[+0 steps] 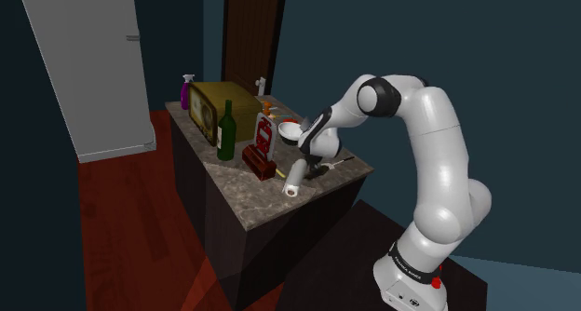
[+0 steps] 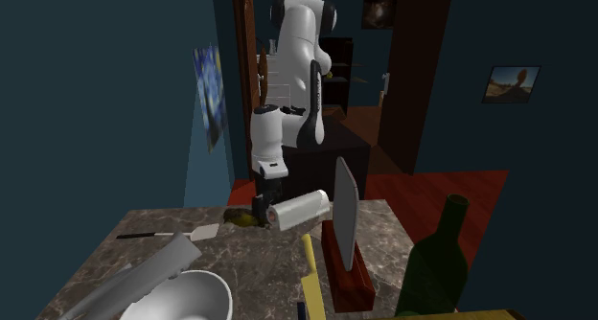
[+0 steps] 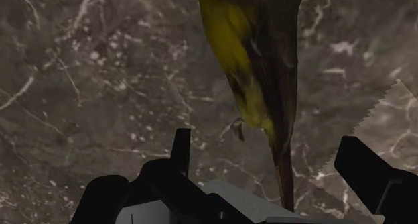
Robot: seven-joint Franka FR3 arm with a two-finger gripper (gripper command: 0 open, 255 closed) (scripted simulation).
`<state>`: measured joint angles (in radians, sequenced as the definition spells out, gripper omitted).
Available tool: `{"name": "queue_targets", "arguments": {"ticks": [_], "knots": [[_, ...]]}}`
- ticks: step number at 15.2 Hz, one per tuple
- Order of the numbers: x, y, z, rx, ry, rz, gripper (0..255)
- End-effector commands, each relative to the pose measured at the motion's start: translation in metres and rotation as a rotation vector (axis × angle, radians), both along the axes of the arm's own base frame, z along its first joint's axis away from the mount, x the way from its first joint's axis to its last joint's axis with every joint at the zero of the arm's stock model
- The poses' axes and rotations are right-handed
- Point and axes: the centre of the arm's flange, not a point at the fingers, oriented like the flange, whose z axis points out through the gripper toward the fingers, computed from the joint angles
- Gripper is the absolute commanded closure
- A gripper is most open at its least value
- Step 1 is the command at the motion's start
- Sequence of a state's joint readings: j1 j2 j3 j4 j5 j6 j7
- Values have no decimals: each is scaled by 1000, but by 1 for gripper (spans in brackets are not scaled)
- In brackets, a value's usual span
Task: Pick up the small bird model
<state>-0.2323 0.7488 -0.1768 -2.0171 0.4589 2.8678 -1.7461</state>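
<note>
The gripper (image 3: 268, 147) hangs open over the yellow bird model (image 3: 251, 62) on the tabletop (image 3: 100, 88); only its thin tail sits between the fingers (image 3: 179, 149), so closing may slip off

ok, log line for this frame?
phase: pre-grasp | gripper: open, fingers either side of bird tail | bird: lying on marble counter, not held

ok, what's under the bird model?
Marbled countertop lies under the yellow-and-dark bird. Whatever is directly beneath its body is covered by it.
</note>
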Motion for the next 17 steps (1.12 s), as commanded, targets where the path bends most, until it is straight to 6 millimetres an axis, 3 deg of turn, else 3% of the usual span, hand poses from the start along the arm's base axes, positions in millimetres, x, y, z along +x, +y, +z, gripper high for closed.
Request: {"name": "queue_targets", "arguments": {"ticks": [1,4,5,14,17], "knots": [[1,0,-11,0,0,1,0],[1,0,-20,0,0,1,0],[1,0,-19,0,0,1,255],[1,0,-19,0,0,1,255],[1,0,-4,0,0,1,255]]}}
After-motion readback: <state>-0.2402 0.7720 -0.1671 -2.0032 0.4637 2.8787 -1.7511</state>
